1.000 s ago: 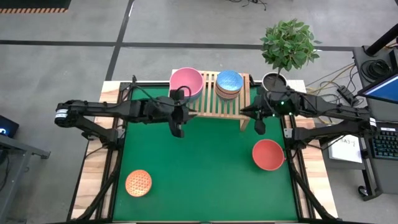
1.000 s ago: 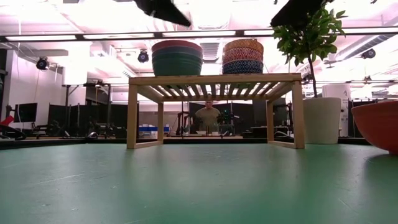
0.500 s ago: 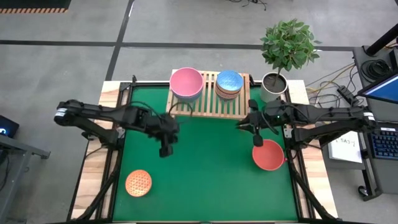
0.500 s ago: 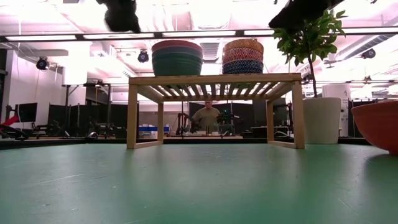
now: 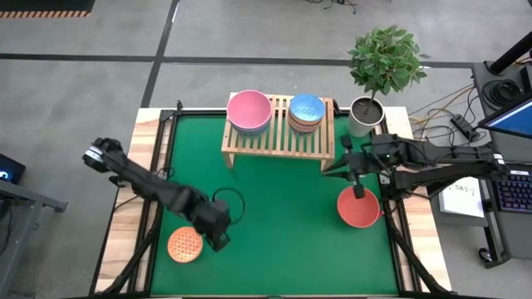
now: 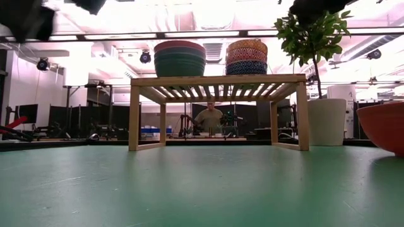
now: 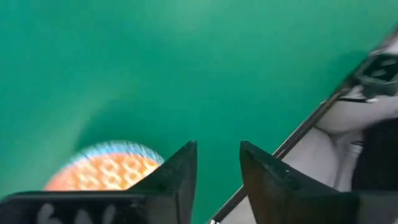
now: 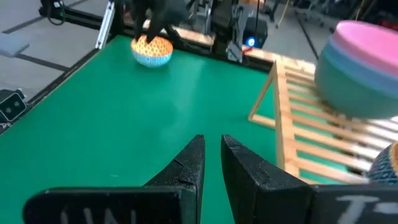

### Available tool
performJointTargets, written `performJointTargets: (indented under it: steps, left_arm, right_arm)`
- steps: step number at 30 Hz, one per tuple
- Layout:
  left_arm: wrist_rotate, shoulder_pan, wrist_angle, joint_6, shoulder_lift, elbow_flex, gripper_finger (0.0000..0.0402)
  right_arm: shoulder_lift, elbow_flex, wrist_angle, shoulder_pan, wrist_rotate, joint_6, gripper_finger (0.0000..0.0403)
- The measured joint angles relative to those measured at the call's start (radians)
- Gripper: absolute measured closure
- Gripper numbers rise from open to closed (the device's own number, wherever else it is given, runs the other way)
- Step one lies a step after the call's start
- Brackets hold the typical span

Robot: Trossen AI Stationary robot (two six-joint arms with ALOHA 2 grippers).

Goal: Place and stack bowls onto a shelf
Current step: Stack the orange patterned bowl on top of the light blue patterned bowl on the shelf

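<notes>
Left gripper (image 5: 218, 233), fingers a little apart and empty, hangs just beside the small orange patterned bowl (image 5: 184, 244) at the green mat's near-left corner, so that arm's clearly closer. Right gripper (image 5: 358, 189), nearly closed on nothing, sits over the far rim of the big plain red bowl (image 5: 359, 207). The light-wood slatted shelf (image 5: 278, 139) already carries two stacks, but how many bowls are in each is hard to tell.

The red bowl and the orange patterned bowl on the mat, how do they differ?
The red bowl is larger and plain; the orange patterned bowl is smaller with a dotted pattern. The red bowl lies at the mat's right side under the right gripper; the orange patterned bowl lies front left beside the left gripper. Both sit upright on the green mat, off the shelf.
</notes>
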Motion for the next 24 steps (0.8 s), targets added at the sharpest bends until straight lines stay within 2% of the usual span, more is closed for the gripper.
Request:
performJointTargets:
  steps: [5,8,13,24]
  left_arm:
    - [0.046,-0.094,-0.014,-0.187,0.119,0.03,0.0251]
    - [0.068,-0.122,-0.088,-0.262,0.18,0.068,0.0236]
    - [0.048,-0.143,-0.205,-0.317,0.247,0.128,0.0233]
    - [0.021,-0.154,-0.187,-0.339,0.288,0.064,0.0233]
  right_arm:
    - [-0.035,0.0,0.0,0.0,-0.063,-0.032,0.036]
    - [-0.037,0.0,0.0,0.0,-0.1,-0.031,0.036]
    - [-0.028,-0.006,-0.004,0.002,-0.103,-0.017,0.036]
    - [-0.049,-0.062,-0.005,0.015,-0.104,0.034,0.036]
